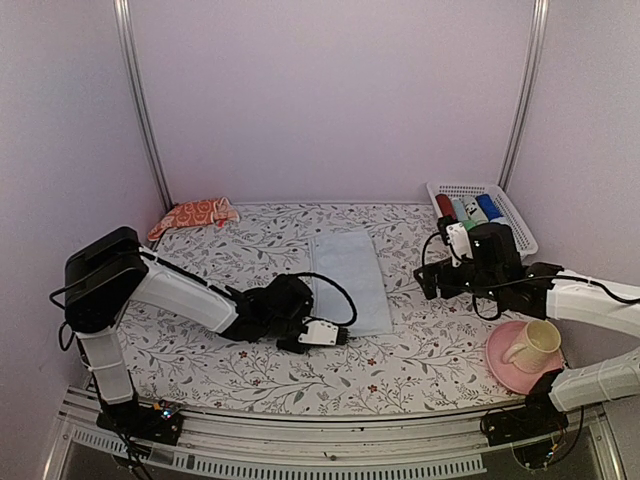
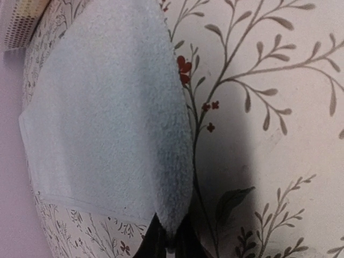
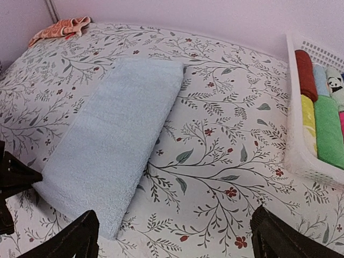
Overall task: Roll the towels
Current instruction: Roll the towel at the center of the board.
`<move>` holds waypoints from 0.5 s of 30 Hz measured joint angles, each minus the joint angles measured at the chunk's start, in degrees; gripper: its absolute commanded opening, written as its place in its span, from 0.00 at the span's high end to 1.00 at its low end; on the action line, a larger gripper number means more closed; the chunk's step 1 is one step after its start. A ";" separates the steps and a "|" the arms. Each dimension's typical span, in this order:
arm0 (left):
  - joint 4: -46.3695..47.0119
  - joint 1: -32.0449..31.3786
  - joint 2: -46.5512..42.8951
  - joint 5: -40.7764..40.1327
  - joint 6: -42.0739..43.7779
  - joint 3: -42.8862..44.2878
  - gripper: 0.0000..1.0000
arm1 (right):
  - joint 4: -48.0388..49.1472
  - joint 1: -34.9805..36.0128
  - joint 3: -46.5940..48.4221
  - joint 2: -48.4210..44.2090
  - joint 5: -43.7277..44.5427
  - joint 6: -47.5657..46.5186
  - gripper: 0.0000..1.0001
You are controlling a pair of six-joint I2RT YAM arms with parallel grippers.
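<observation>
The light blue towel [image 1: 348, 280] lies flat and folded lengthwise in the middle of the flowered tablecloth. My left gripper [image 1: 325, 335] is at its near left corner. In the left wrist view the black fingers [image 2: 156, 242] pinch that corner of the blue towel [image 2: 107, 118], which is lifted slightly into a fold. The orange-red printed towel [image 1: 193, 215] lies crumpled at the far left by the wall. My right gripper [image 1: 430, 275] hovers right of the blue towel [image 3: 115, 140] with its jaws wide open [image 3: 174, 228] over bare cloth, and the orange-red towel [image 3: 60, 28] shows far off.
A white basket [image 1: 500, 195] at the back right holds several rolled coloured towels [image 3: 325, 129]. A pink plate [image 1: 500, 370] with a cream cup [image 1: 535, 345] stands at the near right, beside the right arm. Walls close in the left, back and right sides.
</observation>
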 measured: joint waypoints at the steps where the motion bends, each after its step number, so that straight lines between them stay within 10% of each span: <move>1: -0.39 0.07 0.00 0.28 -0.37 -0.04 1.00 | 1.07 0.85 -0.79 0.11 -0.48 -1.11 0.01; 15: -15.26 10.51 -3.34 24.92 -8.13 2.64 1.00 | 18.10 13.38 -7.52 9.81 -11.63 -28.06 0.04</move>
